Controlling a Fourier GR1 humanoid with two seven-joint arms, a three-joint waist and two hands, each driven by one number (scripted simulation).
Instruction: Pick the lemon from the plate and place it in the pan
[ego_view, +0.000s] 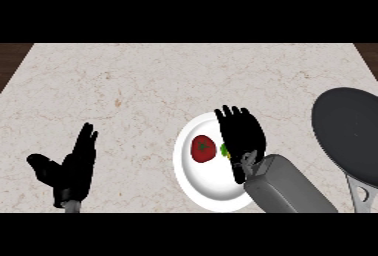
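two hands show, both mine, entering from the lower edge. my right hand (240, 135) lies over the right half of the plate (210, 192), fingers straight and pointing toward 12 o'clock, palm down, gripping nothing. the lemon (224, 149) sits on the plate, mostly hidden under that hand; only a yellow-green sliver shows at the hand's 9 o'clock edge. i cannot tell whether the fingers touch it. a tomato (204, 148) rests on the plate just beside the lemon, at its 9 o'clock. the pan (347, 132), dark and round, stands on the counter (133, 80) at 3 o'clock of the plate, apart from it, cut by the right edge, its handle (362, 197) running toward 6 o'clock. my left hand (70, 167) rests open at the lower left, fingers up, thumb spread toward 9 o'clock, well apart from the plate.
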